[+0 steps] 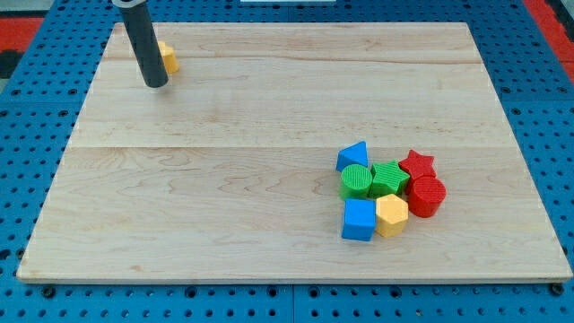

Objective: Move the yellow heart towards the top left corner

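Observation:
A yellow block (pixel 169 58), mostly hidden behind my rod, sits near the top left corner of the wooden board (pixel 224 179); its shape cannot be made out. My tip (pixel 156 83) rests on the board just left of and below that block, touching or nearly touching it.
A cluster sits at the lower right: a blue triangle (pixel 352 155), a green cylinder (pixel 356 180), a green star (pixel 388 177), a red star (pixel 417 164), a red cylinder (pixel 427 196), a blue cube (pixel 359 220) and a yellow hexagon (pixel 391 215).

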Robot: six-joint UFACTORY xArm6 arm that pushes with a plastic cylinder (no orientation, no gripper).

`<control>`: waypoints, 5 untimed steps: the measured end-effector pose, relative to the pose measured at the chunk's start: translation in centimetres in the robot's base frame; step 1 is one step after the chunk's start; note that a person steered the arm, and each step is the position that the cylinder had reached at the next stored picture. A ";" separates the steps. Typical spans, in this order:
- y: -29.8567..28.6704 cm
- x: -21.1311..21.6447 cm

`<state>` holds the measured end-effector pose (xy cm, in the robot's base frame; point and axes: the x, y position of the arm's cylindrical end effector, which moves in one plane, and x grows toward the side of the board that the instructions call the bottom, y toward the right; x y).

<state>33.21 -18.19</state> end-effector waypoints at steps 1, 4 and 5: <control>2.9 -2.3; 4.8 -6.8; 5.5 -6.8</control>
